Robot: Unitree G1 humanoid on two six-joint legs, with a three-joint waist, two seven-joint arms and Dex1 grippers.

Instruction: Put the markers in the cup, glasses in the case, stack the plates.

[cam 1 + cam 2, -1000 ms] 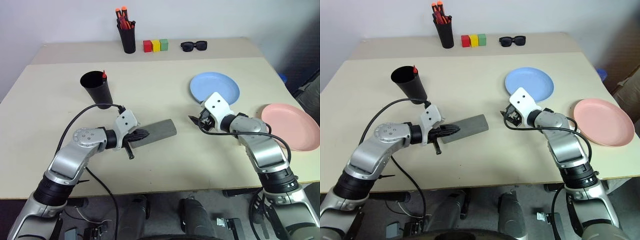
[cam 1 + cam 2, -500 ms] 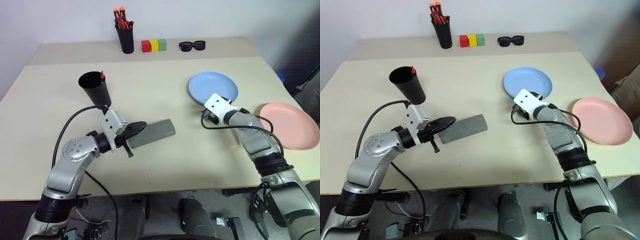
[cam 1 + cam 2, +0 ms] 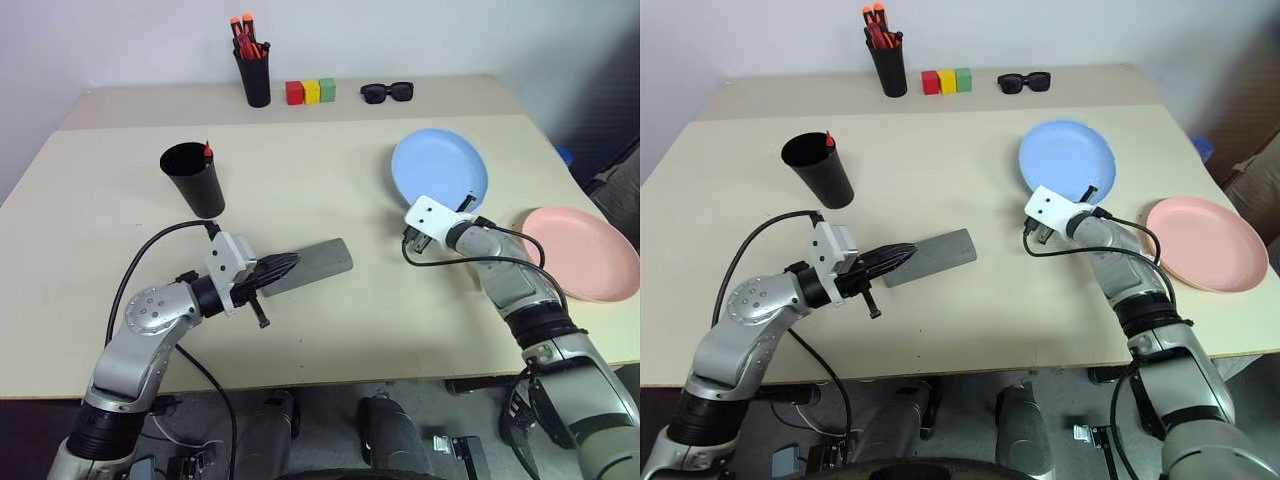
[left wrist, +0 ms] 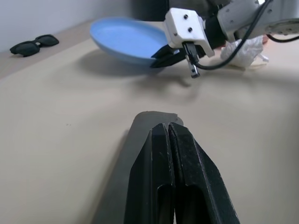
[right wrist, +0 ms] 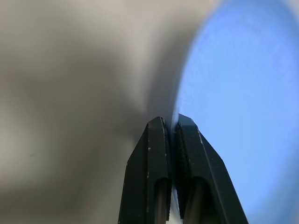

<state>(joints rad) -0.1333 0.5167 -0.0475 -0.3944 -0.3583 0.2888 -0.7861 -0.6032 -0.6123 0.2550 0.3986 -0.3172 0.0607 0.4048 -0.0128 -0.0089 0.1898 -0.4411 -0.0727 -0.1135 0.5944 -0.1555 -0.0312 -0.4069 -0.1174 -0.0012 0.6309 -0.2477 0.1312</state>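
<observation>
Pinching the near rim of the light blue plate, the right gripper now has its jaws pressed onto that edge, where a second ago they stood spread just short of it; the plate's near side looks tipped up off the counter, so the lift toward the pink plate, lying near the counter's right edge, seems to be starting. That would make stacking the step in hand, with the pink plate as the base. Compared with the earlier frame, the right arm has reached further toward the far edge. The left gripper, jaws pressed together and holding nothing, has drawn back a little but still hovers over the grey case, which lies lid down at mid-counter. A red-tipped marker already stands in the black cup toward the left side; the glasses lie at the back of the counter, not yet cased.
</observation>
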